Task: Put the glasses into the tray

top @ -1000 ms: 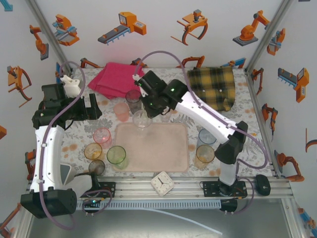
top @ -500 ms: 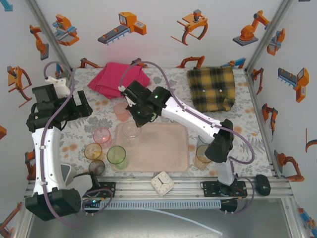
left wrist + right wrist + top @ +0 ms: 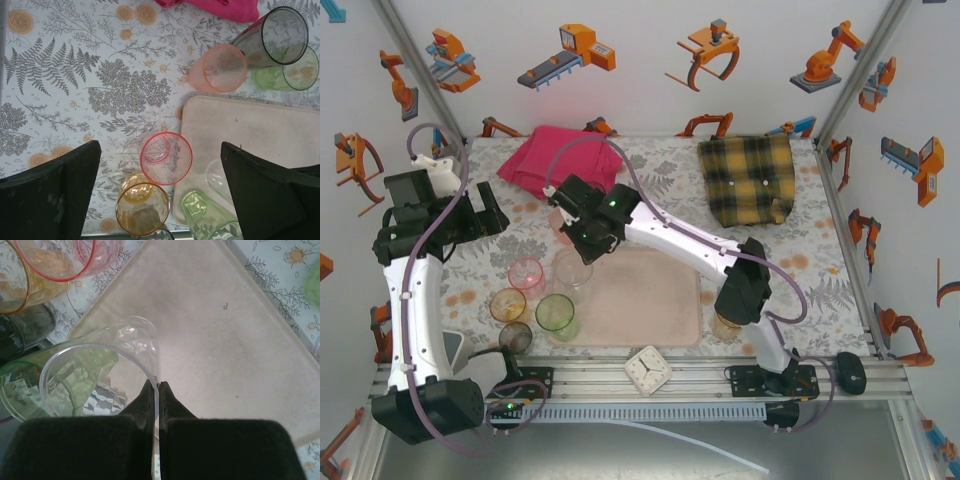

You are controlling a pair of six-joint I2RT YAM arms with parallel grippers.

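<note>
The right arm stretches from its base diagonally across the large pale-pink rectangular tray (image 3: 650, 305). Its right gripper (image 3: 156, 386) is pinched shut on the rim of a clear transparent tumbler (image 3: 100, 365) at the tray's left edge. The left arm stands folded along the table's left side, the left gripper (image 3: 160, 147) spread wide and empty above a cluster of pink, amber and green tumblers (image 3: 166, 159). A white cloth printed with grey ferns and orange flowers (image 3: 820, 270) covers the table, inside white walls dotted with orange robot pictures (image 3: 650, 50).

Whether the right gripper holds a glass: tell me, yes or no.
Yes, the right gripper pinches the rim of the clear glass.
</note>
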